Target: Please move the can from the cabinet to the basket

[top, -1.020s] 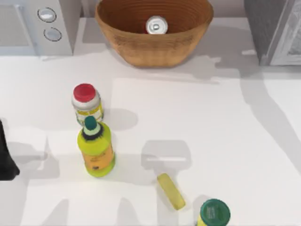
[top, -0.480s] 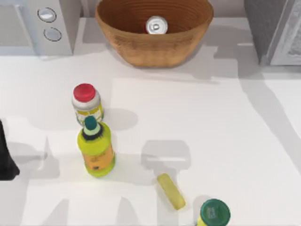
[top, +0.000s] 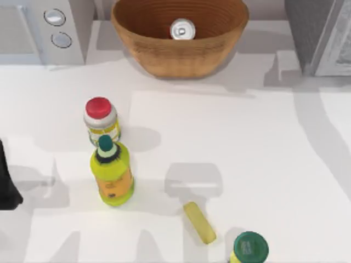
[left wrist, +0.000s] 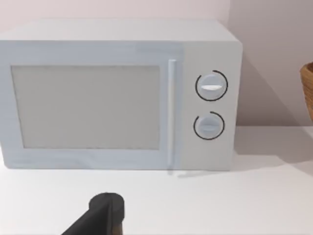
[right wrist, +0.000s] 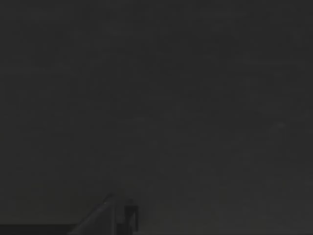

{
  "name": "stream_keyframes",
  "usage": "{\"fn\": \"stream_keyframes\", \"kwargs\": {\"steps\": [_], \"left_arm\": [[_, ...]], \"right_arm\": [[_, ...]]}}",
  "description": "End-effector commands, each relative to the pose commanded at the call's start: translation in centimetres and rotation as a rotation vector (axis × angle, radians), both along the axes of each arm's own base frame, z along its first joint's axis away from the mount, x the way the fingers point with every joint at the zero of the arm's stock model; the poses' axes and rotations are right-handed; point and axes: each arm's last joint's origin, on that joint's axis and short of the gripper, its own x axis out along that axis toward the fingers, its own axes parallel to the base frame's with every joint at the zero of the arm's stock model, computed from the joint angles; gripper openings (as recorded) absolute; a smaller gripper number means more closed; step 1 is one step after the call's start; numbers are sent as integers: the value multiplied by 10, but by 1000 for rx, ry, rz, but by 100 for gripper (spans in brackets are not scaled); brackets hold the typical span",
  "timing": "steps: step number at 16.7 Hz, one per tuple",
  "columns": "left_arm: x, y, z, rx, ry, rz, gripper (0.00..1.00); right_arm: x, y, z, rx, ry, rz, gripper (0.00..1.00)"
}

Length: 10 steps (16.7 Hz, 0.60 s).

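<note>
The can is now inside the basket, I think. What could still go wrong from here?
1. The can stands upright on the curved floor of the basket; a bump to the basket might tip it over.
2. The right wrist view is dark, so that arm gets little visual guidance near the cabinet and might brush it.
3. The left gripper sits parked before the microwave; a careless move could hit it.

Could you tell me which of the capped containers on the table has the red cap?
The jar behind the tall yellow bottle; both other caps are green.
</note>
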Motion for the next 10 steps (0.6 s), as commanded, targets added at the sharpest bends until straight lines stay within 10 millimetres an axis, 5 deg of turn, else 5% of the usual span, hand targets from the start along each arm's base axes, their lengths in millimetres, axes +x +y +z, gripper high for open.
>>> {"fn": "stream_keyframes", "kwargs": {"steps": [4, 10], "left_arm": [[0, 0, 0, 0, 0, 0, 100], [0, 0, 0, 0, 0, 0, 100]], "right_arm": [[-40, -24, -57, -7, 25, 2, 100], [-94, -51, -184, -9, 62, 1, 100]]}}
